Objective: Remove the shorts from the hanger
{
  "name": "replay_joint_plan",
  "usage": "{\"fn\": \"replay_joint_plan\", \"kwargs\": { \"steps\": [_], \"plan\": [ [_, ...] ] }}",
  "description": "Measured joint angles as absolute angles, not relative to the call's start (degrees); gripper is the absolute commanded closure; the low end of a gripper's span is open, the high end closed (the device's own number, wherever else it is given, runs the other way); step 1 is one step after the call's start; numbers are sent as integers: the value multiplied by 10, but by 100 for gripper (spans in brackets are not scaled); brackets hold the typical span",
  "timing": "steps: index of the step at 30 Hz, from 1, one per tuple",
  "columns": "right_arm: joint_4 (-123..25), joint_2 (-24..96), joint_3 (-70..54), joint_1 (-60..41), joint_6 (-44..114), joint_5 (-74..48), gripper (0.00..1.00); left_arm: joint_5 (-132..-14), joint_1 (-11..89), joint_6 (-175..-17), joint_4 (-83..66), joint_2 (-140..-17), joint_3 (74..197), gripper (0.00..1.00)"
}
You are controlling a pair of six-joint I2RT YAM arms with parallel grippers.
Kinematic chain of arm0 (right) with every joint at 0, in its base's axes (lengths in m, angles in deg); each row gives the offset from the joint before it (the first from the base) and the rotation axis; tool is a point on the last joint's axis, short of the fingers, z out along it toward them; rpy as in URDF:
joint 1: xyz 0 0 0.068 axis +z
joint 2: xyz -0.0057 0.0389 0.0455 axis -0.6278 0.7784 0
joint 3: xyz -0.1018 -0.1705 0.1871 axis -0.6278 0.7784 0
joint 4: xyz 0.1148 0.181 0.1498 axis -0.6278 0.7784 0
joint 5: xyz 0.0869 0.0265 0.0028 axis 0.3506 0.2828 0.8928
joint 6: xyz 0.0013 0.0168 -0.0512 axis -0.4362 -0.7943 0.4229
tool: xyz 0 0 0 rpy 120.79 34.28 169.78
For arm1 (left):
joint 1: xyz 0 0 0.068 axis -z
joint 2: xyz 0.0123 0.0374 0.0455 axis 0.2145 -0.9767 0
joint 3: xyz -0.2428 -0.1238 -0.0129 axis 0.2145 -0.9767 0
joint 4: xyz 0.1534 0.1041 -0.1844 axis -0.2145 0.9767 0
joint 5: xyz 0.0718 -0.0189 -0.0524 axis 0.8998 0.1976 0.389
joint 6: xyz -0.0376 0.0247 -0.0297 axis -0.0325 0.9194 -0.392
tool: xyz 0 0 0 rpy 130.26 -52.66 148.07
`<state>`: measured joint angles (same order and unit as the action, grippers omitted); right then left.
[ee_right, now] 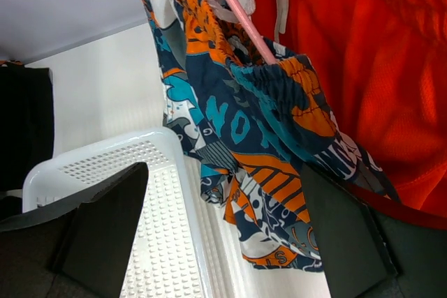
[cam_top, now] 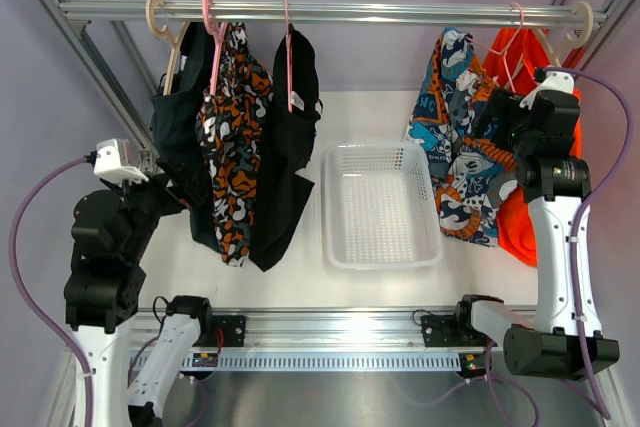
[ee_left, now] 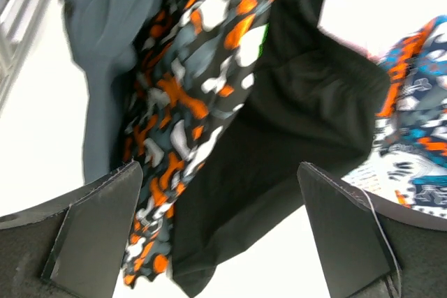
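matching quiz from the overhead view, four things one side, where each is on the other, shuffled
Things:
1. camouflage shorts
2. plain black shorts
3. white basket
4. orange shorts

Places:
A. on the table, between the two clothing groups
B. far right end of the rail
C. middle of the left group
D. right side of the left group

Pairs: 1-C, 2-D, 3-A, 4-B

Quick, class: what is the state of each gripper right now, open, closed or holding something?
Left gripper: open, holding nothing; camouflage shorts hang ahead.
Right gripper: open, holding nothing; blue-orange printed shorts hang ahead.
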<state>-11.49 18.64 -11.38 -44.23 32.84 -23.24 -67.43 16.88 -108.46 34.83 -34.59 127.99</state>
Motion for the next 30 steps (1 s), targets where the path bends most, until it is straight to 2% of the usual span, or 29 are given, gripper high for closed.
{"fn": "replay_joint_plan", "kwargs": {
  "steps": [4,11,15,19,25,30],
  "plan": [
    [-116,174,-116,-443,362,-168,1,-712,169,-1102,361,-387,1351,1],
    [-64,125,-137,-437,559,107,0,-780,171,-1136,372,-497,1506,1],
    [5,154,-207,-435,626,210,0,-761,240,-1148,376,-571,1556,4],
    [36,184,-225,-435,641,250,0,-709,332,-1143,383,-678,1632,14],
    [45,205,-197,-435,639,268,0,-643,368,-1118,393,-845,1741,32],
    [40,205,-176,-435,624,287,1,-611,380,-1097,399,-967,1857,34]
  ]
}}
